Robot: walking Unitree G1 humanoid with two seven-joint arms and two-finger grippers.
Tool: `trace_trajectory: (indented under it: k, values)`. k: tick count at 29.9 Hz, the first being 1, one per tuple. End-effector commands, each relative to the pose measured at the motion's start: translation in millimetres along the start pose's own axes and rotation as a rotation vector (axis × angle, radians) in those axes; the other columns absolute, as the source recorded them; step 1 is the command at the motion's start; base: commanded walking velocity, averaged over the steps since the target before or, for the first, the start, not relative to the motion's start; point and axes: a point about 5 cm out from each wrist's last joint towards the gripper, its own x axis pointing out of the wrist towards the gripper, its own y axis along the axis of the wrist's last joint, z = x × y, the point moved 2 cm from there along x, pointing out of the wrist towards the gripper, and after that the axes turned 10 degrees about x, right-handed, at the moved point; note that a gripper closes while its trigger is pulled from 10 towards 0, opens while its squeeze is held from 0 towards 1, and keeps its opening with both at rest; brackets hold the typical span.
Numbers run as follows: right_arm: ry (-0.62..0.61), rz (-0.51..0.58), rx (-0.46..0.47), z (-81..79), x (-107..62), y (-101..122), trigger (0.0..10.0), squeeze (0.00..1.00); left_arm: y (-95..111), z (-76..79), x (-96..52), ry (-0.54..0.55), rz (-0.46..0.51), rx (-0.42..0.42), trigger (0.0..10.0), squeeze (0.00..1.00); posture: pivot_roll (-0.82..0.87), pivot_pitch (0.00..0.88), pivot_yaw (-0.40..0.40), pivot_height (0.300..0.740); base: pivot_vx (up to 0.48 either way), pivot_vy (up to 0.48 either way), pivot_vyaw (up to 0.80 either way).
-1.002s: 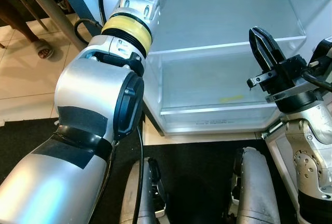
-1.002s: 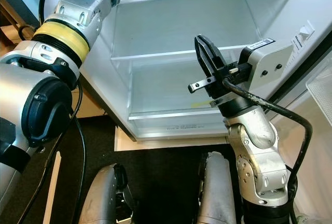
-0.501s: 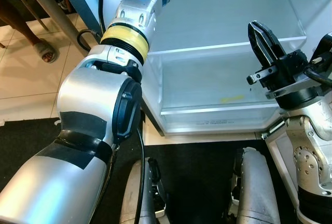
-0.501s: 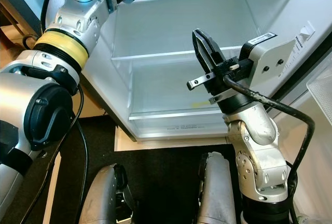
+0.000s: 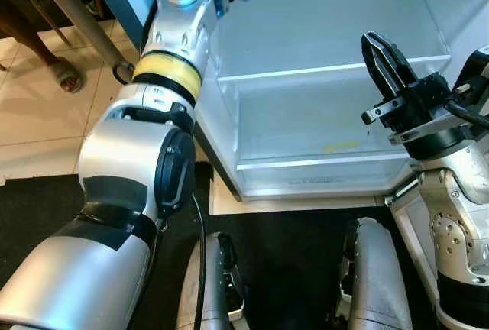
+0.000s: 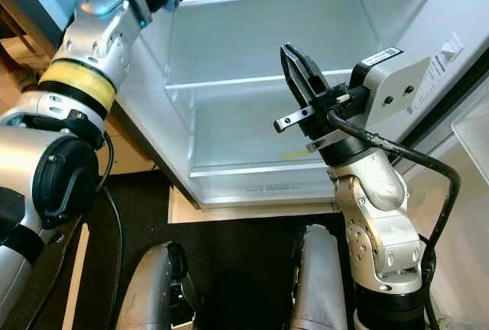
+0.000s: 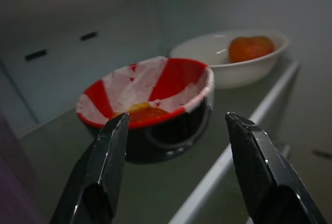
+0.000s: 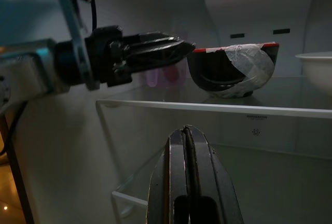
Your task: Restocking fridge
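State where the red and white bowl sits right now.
The red and white bowl sits on a fridge shelf beside a white bowl, just ahead of the open left gripper.

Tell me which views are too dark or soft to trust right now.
Left wrist view: dim and grainy, black fingers soft, red-and-white striped bowl readable. Right wrist view: dark, shut right gripper silhouetted. Both eye views: bright and sharp on the white fridge interior.
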Motion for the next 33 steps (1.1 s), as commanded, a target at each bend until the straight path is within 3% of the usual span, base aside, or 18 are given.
trace_trajectory:
  k: [1, 7, 14, 21, 25, 29, 31, 32, 33]
  values:
    - [0.02, 0.008, 0.002, -3.0, 0.2, 0, 10.0, 0.0, -5, -2.6, -9.6, -0.013, 0.01, -0.008, 10.0, 0.0, -0.08, 0.344, 0.135, 0.555, 0.0, 0.0, 0.0]
    - [0.02, 0.008, -0.001, -1.5, 0.2, -1, 10.0, 0.0, -19, 13.7, -20.4, -0.07, 0.031, -0.043, 10.0, 0.0, -0.08, 0.341, 0.131, 0.555, 0.0, 0.0, 0.0]
    - [0.016, 0.004, -0.003, 0.6, 0.1, -2, 10.0, 0.0, -33, 51.5, -39.7, -0.152, 0.064, -0.125, 10.0, 0.0, -0.07, 0.333, 0.13, 0.555, 0.0, 0.0, 0.0]
    - [-0.017, -0.031, -0.014, 8.5, -3.2, -11, 10.0, 0.0, -41, 67.7, -51.8, -0.154, 0.045, -0.159, 10.0, 0.0, -0.07, 0.325, 0.125, 0.555, 0.0, 0.0, 0.0]
    - [-0.081, -0.104, -0.024, 21.2, -12.7, -32, 10.0, 0.0, -47, 75.2, -62.4, -0.128, 0.016, -0.197, 10.0, 0.0, -0.07, 0.316, 0.121, 0.555, 0.0, 0.0, 0.0]
    - [-0.177, -0.205, -0.028, 37.6, -33.2, -62, 10.0, 0.0, -62, 87.4, -79.5, -0.087, -0.047, -0.259, 10.0, 0.0, -0.06, 0.298, 0.114, 0.555, 0.0, 0.0, 0.0]
    - [-0.177, -0.205, -0.028, 37.6, -33.2, -62, 10.0, 0.0, -62, 87.4, -79.5, -0.087, -0.047, -0.259, 10.0, 0.0, -0.06, 0.298, 0.114, 0.555, 0.0, 0.0, 0.0]
    - [-0.233, -0.277, -0.001, 44.1, -44.9, -81, 10.0, 0.0, -77, 97.7, -92.8, -0.065, -0.106, -0.295, 10.0, 0.0, -0.06, 0.285, 0.108, 0.555, 0.0, 0.0, 0.0]
    - [-0.233, -0.277, -0.001, 44.1, -44.9, -81, 10.0, 0.0, -77, 97.7, -92.8, -0.065, -0.106, -0.295, 10.0, 0.0, -0.06, 0.285, 0.108, 0.555, 0.0, 0.0, 0.0]
